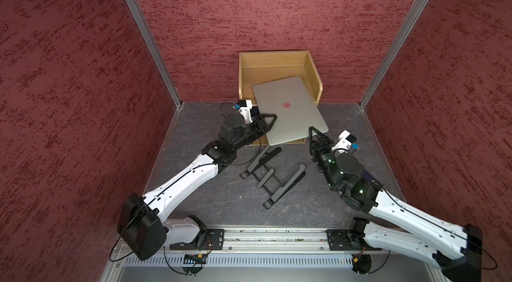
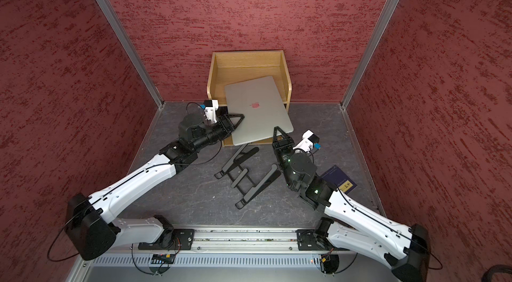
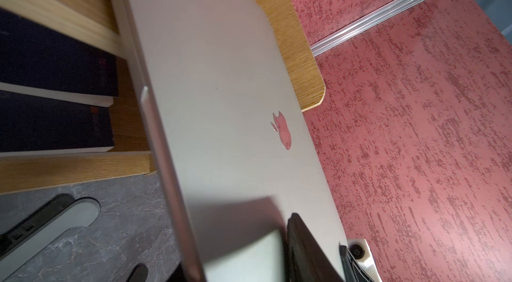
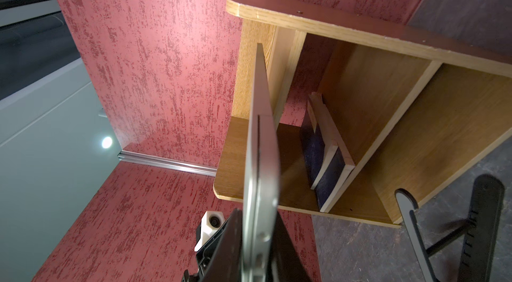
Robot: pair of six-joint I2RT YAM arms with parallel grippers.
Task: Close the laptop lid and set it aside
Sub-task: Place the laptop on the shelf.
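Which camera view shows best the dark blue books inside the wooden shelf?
The right wrist view: both books stand there whole, covers and page edges sharp. The left wrist view shows them dark and cut off at the picture's edge. In both top views the laptop covers them.

Both your arms reach forward, converging; your right end effector (image 1: 313, 131) is clamped tight, your left end effector (image 1: 273, 118) has an unclear grip.

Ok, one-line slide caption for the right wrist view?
Right tool grips the closed laptop edge-on, before a wooden shelf holding two dark blue books.
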